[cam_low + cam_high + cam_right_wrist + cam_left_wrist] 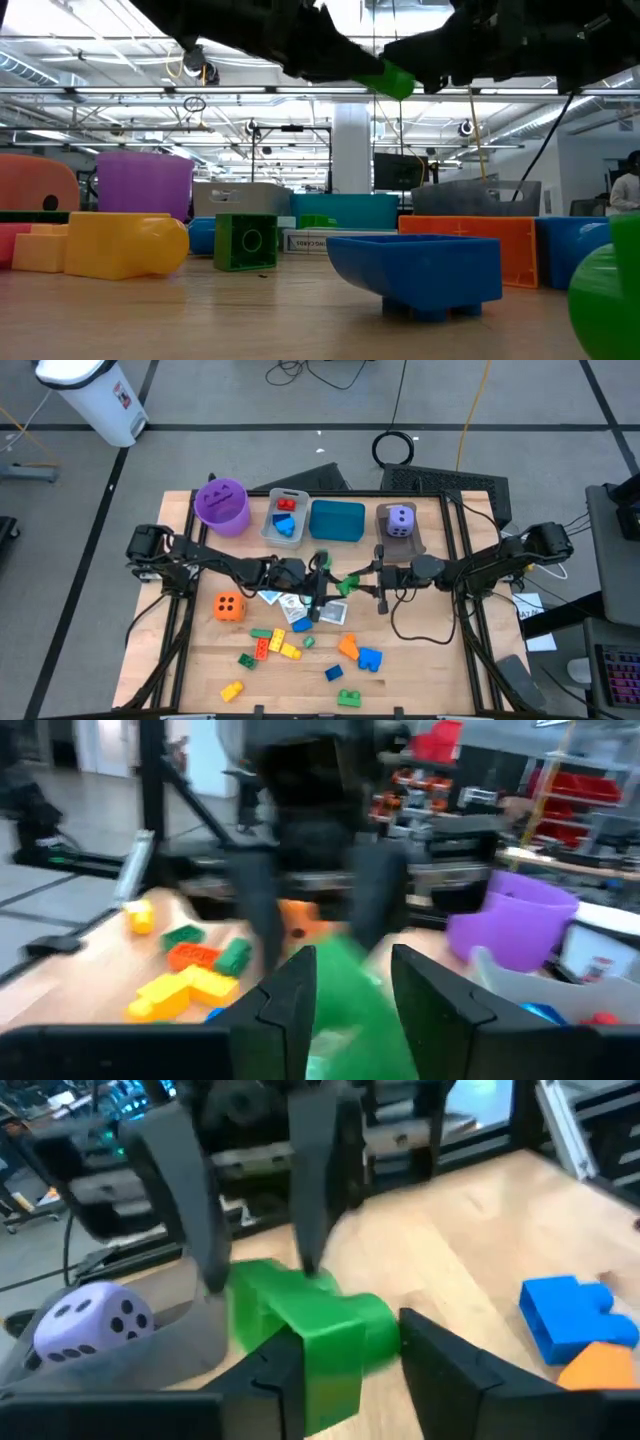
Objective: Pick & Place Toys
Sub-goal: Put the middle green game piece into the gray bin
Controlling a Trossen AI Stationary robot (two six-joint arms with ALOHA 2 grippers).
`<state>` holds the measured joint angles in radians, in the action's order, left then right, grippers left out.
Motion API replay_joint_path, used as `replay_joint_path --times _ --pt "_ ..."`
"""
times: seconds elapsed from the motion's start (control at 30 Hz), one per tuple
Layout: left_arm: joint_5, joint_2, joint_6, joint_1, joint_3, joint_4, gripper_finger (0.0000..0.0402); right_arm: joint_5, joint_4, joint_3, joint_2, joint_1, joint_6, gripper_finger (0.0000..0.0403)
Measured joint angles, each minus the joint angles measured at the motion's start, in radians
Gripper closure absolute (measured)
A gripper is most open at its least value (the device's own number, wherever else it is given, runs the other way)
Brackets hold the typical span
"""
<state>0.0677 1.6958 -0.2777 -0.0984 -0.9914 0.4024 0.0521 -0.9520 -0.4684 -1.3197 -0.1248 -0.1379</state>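
Green plastic, hard and light, so the brick (349, 579) should be an easy thing to handle. It won't squash or bend. It's smooth though, so I'd guess it could twist out if it's only pinched by a corner. The flat side walls look like the best place to hold it, not the studded top.

Going left to right, with the teal bin (337, 520) as the marker: the left gripper (326, 582) sits in front of the bin, level with its middle. Its jaws are drawn in narrow around one end of the brick, but still closing, so I wouldn't call that a proper hold yet.

The brick itself is right in front of the bin's middle and up in the air. The low view shows it well above the table, and it isn't over any bin yet.

The right gripper (373, 582) comes in from the bin's front right. Its jaws are also only narrowly apart, closed on the other end of the brick, with green filling the gap between its fingers (290, 1000). Only the right arm has it, with the left still closing on it, which looks to me like a handover in mid-air.
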Motion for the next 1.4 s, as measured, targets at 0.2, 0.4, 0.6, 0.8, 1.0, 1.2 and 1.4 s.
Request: replay_joint_path --times 0.2,0.4,0.6,0.8,1.0,1.2,1.4 --pt "0.064 -0.021 -0.015 0.01 0.0 -0.044 0.0297 -0.002 0.023 0.002 0.031 -0.001 -0.003 0.0242" --pt "0.086 -0.063 -0.032 0.036 0.0 -0.12 0.0368 -0.001 0.107 0.002 0.118 -0.002 -0.024 0.0224" --pt "0.105 -0.085 -0.035 0.062 -0.001 -0.146 0.0379 0.0 0.183 0.004 0.182 -0.002 -0.03 0.0226" --pt "0.224 -0.137 -0.11 0.069 0.0 -0.225 0.038 -0.001 0.279 0.004 0.221 -0.002 -0.027 0.023" --pt "0.308 -0.252 -0.148 0.102 -0.001 -0.362 0.0384 0.0 0.321 0.004 0.238 -0.001 -0.005 0.0227" --pt "0.384 -0.337 -0.118 0.224 -0.001 -0.533 0.0356 0.002 0.378 0.004 0.237 -0.001 0.017 0.0233" --pt "0.29 -0.32 -0.05 0.401 -0.001 -0.655 0.0385 0.003 0.462 0.004 0.237 -0.001 0.093 0.0234"
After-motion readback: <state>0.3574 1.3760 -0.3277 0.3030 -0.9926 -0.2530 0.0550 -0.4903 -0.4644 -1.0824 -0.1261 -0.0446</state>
